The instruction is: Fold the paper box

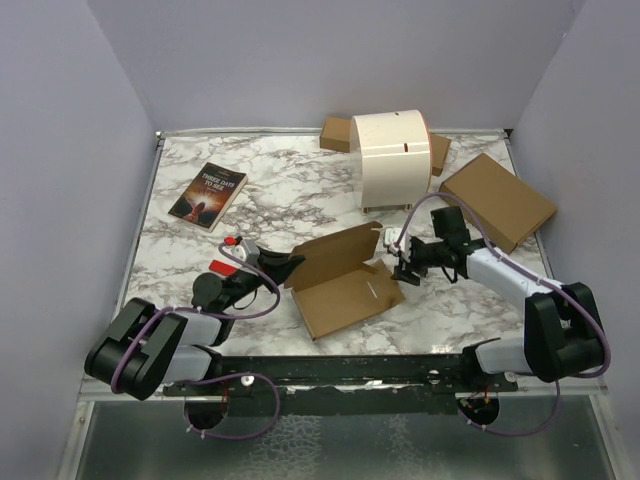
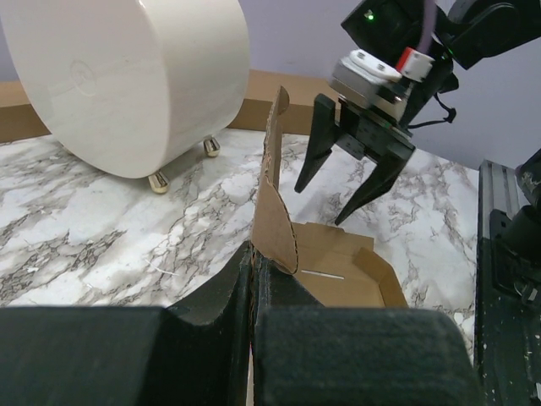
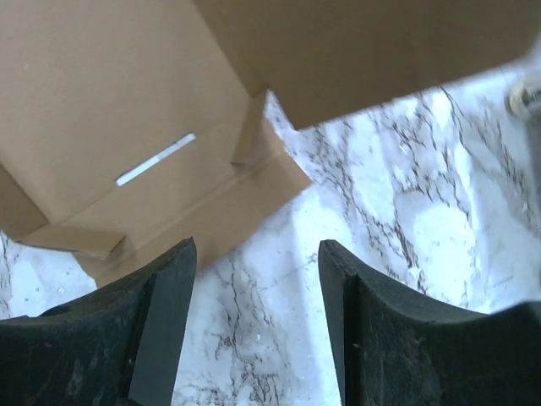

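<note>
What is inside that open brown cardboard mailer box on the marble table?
Nothing: the brown cardboard mailer box shows only a bare floor with one thin white slot. Its raised flap hides part of that floor in the left wrist view.

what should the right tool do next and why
Probably ease the right tool down and in over the paper box's nearest side wall to grip it: its jaws stand open above bare marble just off that edge, while the left tool is shut on the upright flap.
</note>
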{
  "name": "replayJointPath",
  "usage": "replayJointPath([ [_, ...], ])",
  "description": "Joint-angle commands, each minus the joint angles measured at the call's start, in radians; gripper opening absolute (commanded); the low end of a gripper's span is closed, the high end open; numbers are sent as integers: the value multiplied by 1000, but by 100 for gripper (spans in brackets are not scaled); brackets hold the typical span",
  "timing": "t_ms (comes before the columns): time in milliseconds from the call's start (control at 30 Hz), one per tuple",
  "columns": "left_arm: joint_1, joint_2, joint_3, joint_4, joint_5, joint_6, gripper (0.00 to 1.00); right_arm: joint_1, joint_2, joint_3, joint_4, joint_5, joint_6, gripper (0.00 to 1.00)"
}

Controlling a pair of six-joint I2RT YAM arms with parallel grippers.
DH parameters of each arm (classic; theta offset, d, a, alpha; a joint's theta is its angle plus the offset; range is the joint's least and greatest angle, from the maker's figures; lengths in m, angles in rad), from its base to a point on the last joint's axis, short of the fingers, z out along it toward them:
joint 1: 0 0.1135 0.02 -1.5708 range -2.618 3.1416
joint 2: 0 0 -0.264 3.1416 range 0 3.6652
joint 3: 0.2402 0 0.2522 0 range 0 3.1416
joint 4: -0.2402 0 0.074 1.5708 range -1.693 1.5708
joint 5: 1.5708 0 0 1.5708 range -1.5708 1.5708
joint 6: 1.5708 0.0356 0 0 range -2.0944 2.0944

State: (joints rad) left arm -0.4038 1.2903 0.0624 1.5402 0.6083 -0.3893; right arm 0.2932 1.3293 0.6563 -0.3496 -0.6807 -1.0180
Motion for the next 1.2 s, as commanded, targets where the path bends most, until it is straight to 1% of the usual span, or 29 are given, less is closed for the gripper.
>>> replayJointPath([
  [0, -7, -16, -15, 241, -12, 14, 0, -60, 46, 72, 12, -67, 245, 60],
  [100, -7, -18, -12, 241, -13, 12, 0, -96, 71, 118, -14, -116, 353, 59],
  [300, -7, -19, -7, 241, -18, 8, 0, -121, 153, 185, -114, -261, 436, 56],
  [367, -7, -20, -7, 239, -21, 9, 0, -122, 191, 205, -147, -262, 445, 54],
  [567, -7, -26, -9, 239, -26, 10, 0, -123, 292, 249, -211, -207, 459, 50],
  [767, -7, -33, -11, 239, -28, 11, 0, -123, 338, 257, -238, -209, 453, 46],
  [867, -7, -34, -9, 239, -30, 12, 0, -123, 351, 259, -231, -178, 466, 44],
  [967, -7, -34, -10, 239, -30, 11, 0, -123, 355, 255, -226, -157, 472, 45],
  [1100, -7, -31, -7, 239, -27, 10, 0, -123, 378, 264, -238, -170, 461, 44],
  [1167, -7, -29, -6, 239, -27, 9, 0, -120, 393, 269, -244, -184, 453, 40],
])
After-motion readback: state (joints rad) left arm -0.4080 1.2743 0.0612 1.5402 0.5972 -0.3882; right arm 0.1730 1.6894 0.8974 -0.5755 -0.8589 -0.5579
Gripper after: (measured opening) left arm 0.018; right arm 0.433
